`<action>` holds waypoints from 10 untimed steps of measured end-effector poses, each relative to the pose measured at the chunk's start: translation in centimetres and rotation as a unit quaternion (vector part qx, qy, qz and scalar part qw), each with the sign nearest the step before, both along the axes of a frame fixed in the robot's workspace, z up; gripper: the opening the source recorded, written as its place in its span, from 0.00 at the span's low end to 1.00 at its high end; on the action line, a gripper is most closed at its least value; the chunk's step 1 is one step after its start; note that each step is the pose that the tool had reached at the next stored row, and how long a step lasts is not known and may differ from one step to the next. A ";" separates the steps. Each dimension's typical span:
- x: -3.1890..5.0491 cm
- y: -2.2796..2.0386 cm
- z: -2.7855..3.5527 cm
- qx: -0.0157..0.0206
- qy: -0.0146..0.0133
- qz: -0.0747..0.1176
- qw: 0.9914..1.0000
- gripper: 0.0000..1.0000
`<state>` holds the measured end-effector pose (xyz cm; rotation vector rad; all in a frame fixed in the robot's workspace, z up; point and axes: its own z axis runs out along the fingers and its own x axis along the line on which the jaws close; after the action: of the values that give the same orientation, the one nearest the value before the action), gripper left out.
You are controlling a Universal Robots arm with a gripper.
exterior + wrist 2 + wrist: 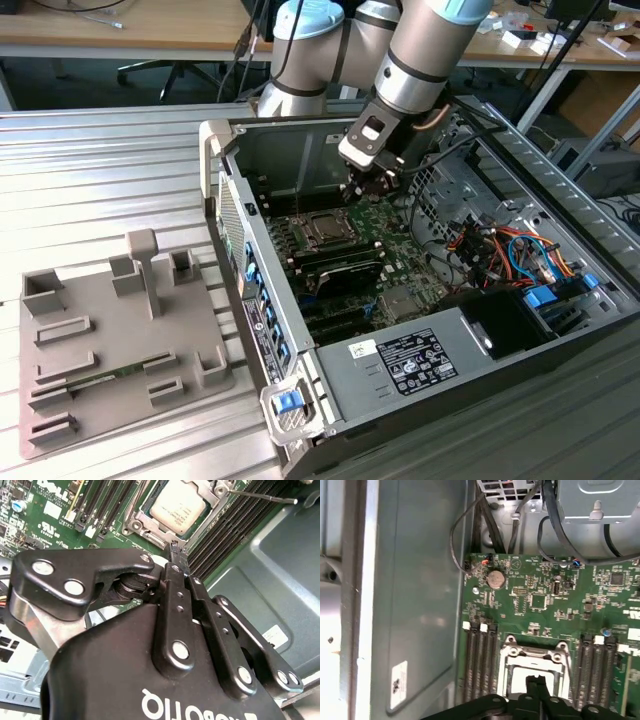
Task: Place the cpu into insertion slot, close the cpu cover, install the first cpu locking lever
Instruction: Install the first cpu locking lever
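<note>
Sitting flat in the insertion slot (303, 222), the cpu (179, 505) shows its pale metal top just beyond the tips of the jaws, so the first step looks done. The cpu cover (145, 527) appears to lie down around the chip, its frame bordering the top face on the sides that show. I judge it closed or very nearly so, though I cannot tell whether it is fully seated. A thin locking lever (260, 496) juts out free on the far side of the socket from the jaws, apparently under no catch, so the lever step seems left to do. The jaws are together with nothing between them, poised over the near edge of the cover; I cannot tell whether they touch it. Long dark memory slots (235, 525) run on either side of the socket on the green motherboard (545, 595), inside the open computer case (290, 155). Well away from the jaws, outside the case, a grey fixture tray (100, 340) rests on the slatted metal surface (100, 160).
</note>
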<state>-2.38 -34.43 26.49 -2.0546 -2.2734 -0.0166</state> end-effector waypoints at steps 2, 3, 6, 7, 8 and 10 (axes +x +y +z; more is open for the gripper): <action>-0.01 0.00 0.01 -0.004 0.000 0.009 1.000 0.11; -0.01 0.00 0.00 -0.007 0.000 0.013 1.000 0.11; 0.00 0.00 -0.02 -0.014 0.000 0.028 0.999 0.11; 0.00 -0.01 0.00 -0.015 0.000 0.035 0.999 0.11; 0.00 0.00 -0.01 -0.014 0.000 0.040 0.999 0.11; 0.00 0.00 -0.01 -0.015 0.000 0.048 0.999 0.11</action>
<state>-2.39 -34.43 26.48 -1.9567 -2.3834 0.0216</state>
